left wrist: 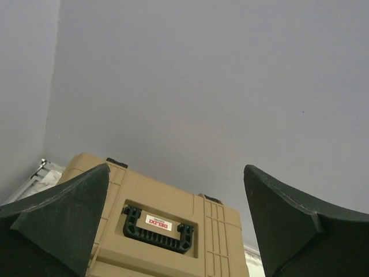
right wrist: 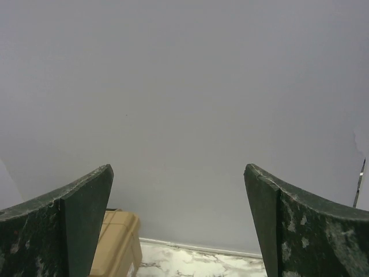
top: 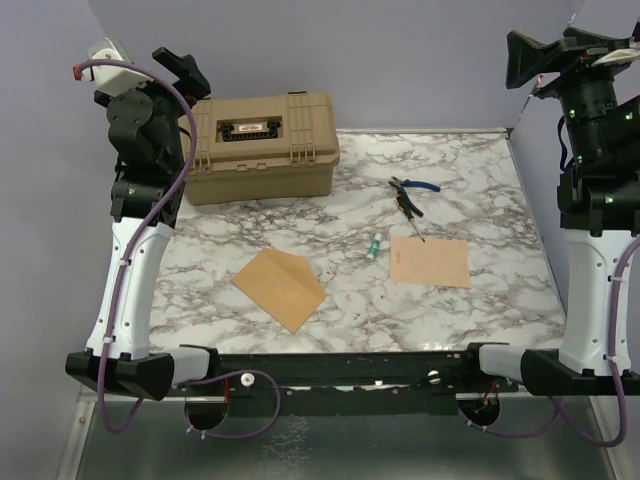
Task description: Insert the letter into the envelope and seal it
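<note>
On the right of the table [top: 480,175], the letter [top: 430,262] lies three-to-nine, seven o'clock from the right gripper [top: 516,62], the nearer one; it and the left gripper [top: 190,72] gape wide, empty.

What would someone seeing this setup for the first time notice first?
Probably the big tan case at the back left of the marble table. Next, the orange-brown envelope lying askew near the front, left of centre, and the paler letter flat to its right, apart from it. Blue-handled pliers lie just behind the letter.
</note>
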